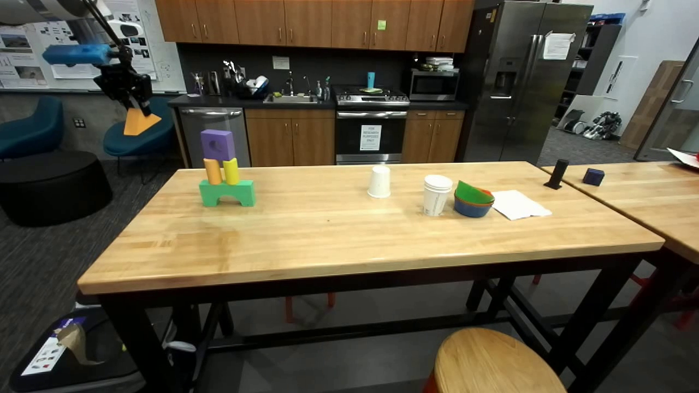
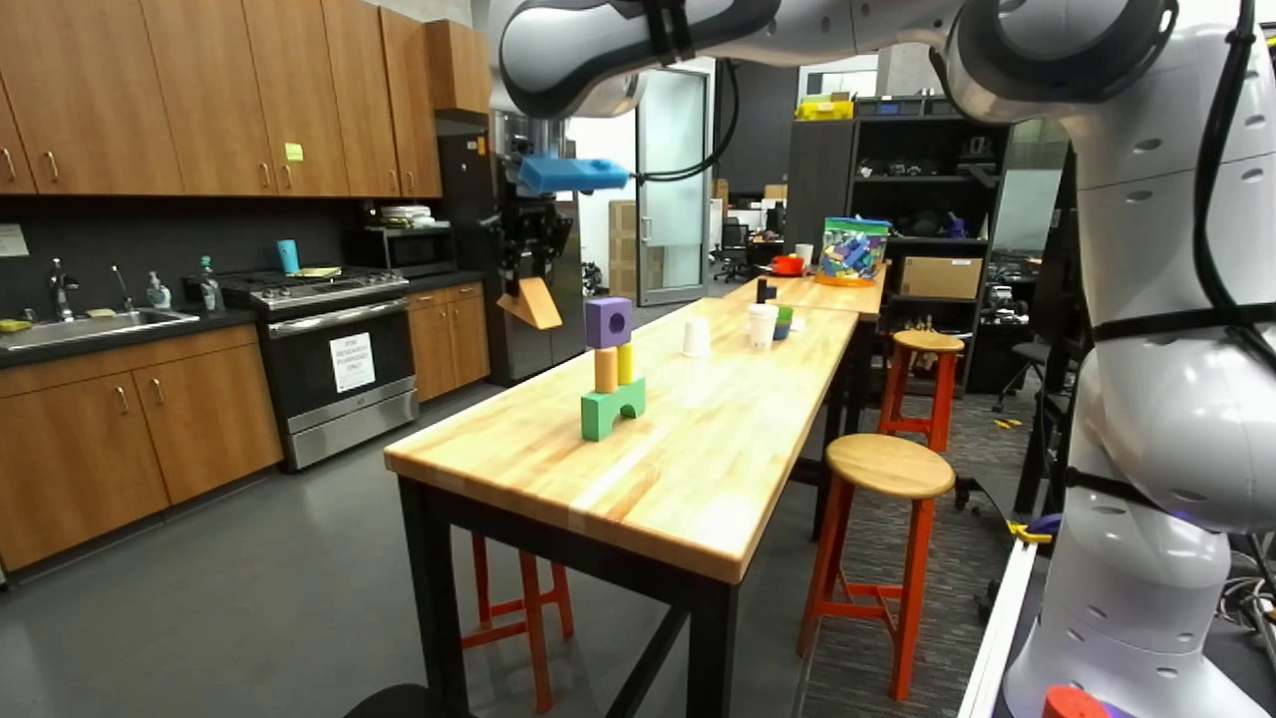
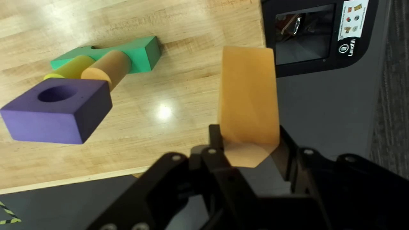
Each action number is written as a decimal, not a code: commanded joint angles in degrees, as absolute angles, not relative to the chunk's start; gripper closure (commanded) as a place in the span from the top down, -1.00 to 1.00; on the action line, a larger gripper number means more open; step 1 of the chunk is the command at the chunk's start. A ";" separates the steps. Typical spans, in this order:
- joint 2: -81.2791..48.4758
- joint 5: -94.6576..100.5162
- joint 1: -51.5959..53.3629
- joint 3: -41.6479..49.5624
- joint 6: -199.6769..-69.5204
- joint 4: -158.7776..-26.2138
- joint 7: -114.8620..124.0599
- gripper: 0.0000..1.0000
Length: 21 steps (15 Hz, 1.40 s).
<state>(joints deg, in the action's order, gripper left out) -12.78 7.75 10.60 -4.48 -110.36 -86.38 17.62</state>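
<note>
My gripper [image 1: 140, 106] is shut on an orange triangular block [image 1: 138, 123], held in the air. The gripper [image 2: 524, 274] and block [image 2: 538, 304] also show in an exterior view, beside the top of a block tower. In the wrist view the block [image 3: 249, 92] sits between the fingers, over the table's edge. The tower has a green arch [image 1: 227, 190] at its base. An orange cylinder [image 1: 213, 172] and a yellow cylinder [image 1: 231, 172] stand on it. A purple block [image 1: 209, 138] with a round hole lies on top [image 3: 44, 124]. The gripper is apart from the tower.
The wooden table [image 1: 306, 240] also bears an upside-down white cup [image 1: 379, 182], stacked white cups [image 1: 436, 196], nested bowls [image 1: 473, 203], white paper [image 1: 519, 204] and a black stand [image 1: 557, 173]. Stools [image 2: 890, 465] stand by the table. A black bin [image 3: 329, 57] is beyond its edge.
</note>
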 commanded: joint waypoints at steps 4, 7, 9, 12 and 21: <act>-13.56 8.47 10.40 -4.11 -110.02 -82.83 19.46 -0.68; -13.51 8.83 10.13 -3.10 -110.65 -80.38 22.80 -0.68; -13.42 8.99 9.82 -2.19 -110.70 -79.13 26.47 -0.68; -13.18 11.20 9.60 -0.51 -110.33 -78.56 33.24 -0.68; -12.38 15.88 10.08 2.77 -107.27 -79.83 50.96 -0.68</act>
